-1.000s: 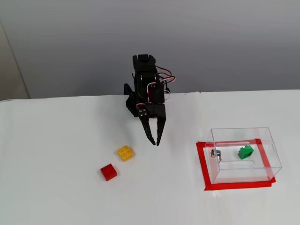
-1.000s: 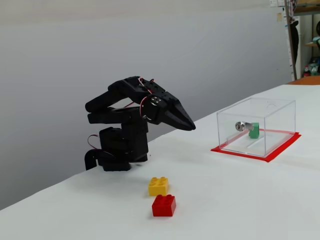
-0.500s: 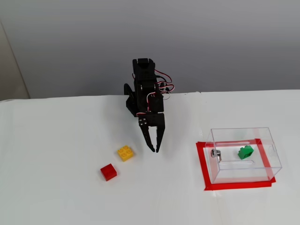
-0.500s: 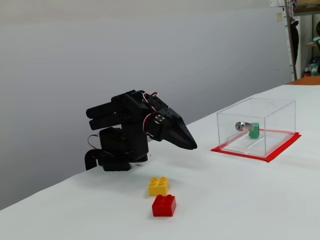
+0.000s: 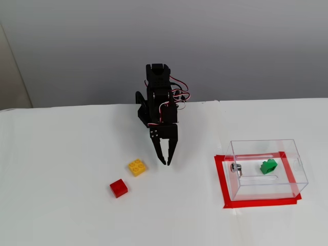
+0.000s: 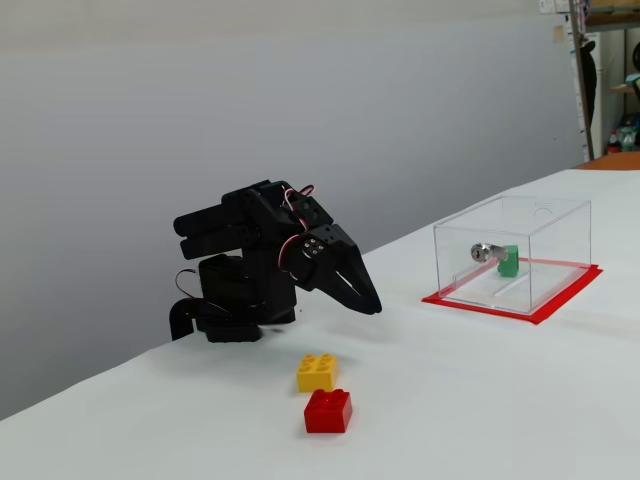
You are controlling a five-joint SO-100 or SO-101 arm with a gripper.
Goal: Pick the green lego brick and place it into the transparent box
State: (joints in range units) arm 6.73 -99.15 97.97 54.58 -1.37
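I see a clear glossy plastic box (image 5: 267,169) w/ shiny metal knob (image 5: 236,167) (red tape (image 5: 220,177) under it), matt black plastic gripper (image 5: 166,161), matt white table (image 5: 66,154).

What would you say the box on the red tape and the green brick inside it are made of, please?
The transparent box looks like clear, glossy rigid plastic: its thin walls are see-through with bright edges, and it carries a small shiny, probably metal, knob. The green lego brick looks like opaque moulded plastic.

Yellow brick (image 5: 137,167): I see it on the white table (image 5: 61,154).
Red brick (image 5: 118,188): just beside the yellow brick, farther from me.
Red tape (image 5: 220,179): well right of the yellow brick.
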